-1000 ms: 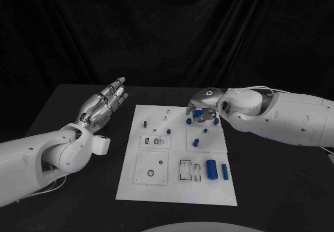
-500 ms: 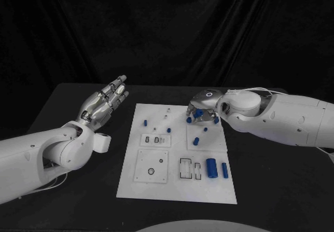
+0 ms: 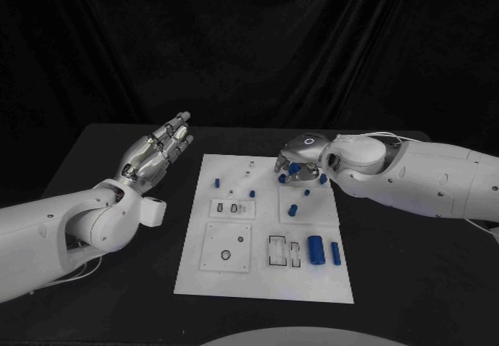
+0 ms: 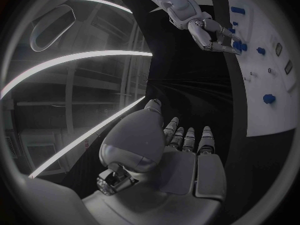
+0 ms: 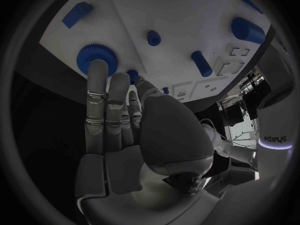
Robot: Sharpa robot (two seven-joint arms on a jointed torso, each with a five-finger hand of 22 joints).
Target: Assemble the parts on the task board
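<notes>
The right hand (image 3: 296, 163) has crept slightly toward the left of the frame over the last second and hangs over the far right corner of the task board (image 3: 265, 285), upper middle of the frame. Its fingers (image 5: 100, 92) are partly curled toward the thumb, tips touching a blue gear (image 5: 94, 57); whether they actually pinch it cannot be told. That small shift suggests it is lining up on the gear. The left hand (image 3: 156, 155), upper left of the frame, is spread, holding nothing, well apart from the board.
</notes>
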